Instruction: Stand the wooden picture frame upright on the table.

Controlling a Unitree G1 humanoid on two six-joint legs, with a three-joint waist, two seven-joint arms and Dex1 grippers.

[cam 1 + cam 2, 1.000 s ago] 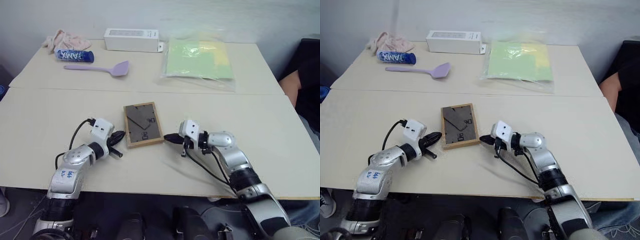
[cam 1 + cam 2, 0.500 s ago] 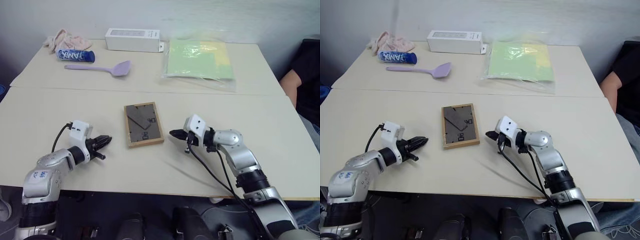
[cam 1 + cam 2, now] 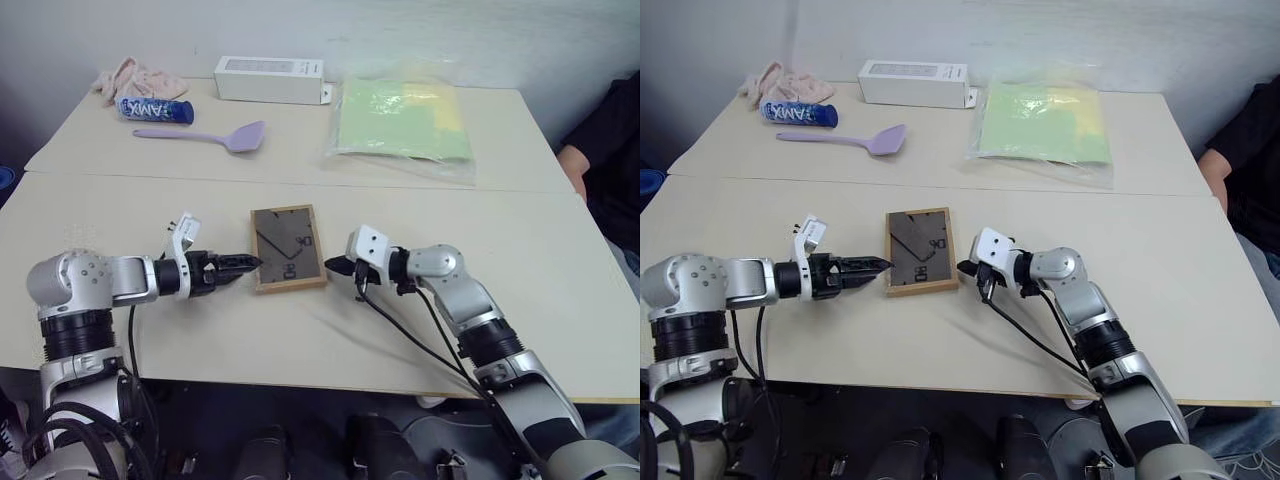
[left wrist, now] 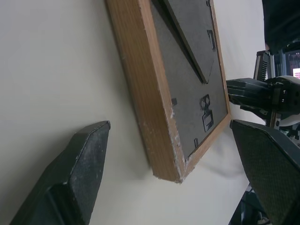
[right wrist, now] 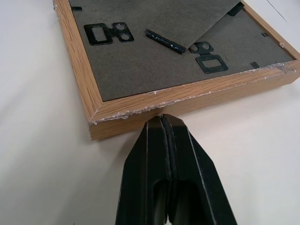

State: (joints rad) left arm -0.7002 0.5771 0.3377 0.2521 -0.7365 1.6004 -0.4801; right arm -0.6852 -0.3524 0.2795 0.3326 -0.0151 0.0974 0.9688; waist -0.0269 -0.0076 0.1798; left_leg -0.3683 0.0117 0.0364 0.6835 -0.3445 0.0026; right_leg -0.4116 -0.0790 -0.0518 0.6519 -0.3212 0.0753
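The wooden picture frame (image 3: pixel 288 248) lies flat on the table (image 3: pixel 300 335), its dark back panel and folded stand facing up. My left gripper (image 3: pixel 252 263) is at the frame's left near corner. In the left wrist view its fingers (image 4: pixel 70 178) stand wide open, one on each side of that corner (image 4: pixel 159 154), low over the tabletop. My right gripper (image 3: pixel 331 266) is shut with nothing in it. Its tips (image 5: pixel 161 118) rest right against the frame's right edge (image 5: pixel 187 103).
On the far half of the table lie a white oblong box (image 3: pixel 268 79), a purple spatula (image 3: pixel 205 136), a blue tube (image 3: pixel 153 109), a pink cloth (image 3: pixel 135 78) and green sheets in a clear bag (image 3: pixel 402 120). A person (image 3: pixel 605 140) sits at the right edge.
My left arm swung out to the left, then came back to the frame's left corner with the wrist rolled, and its gripper opened wide. My right gripper stayed shut by the frame's right edge.
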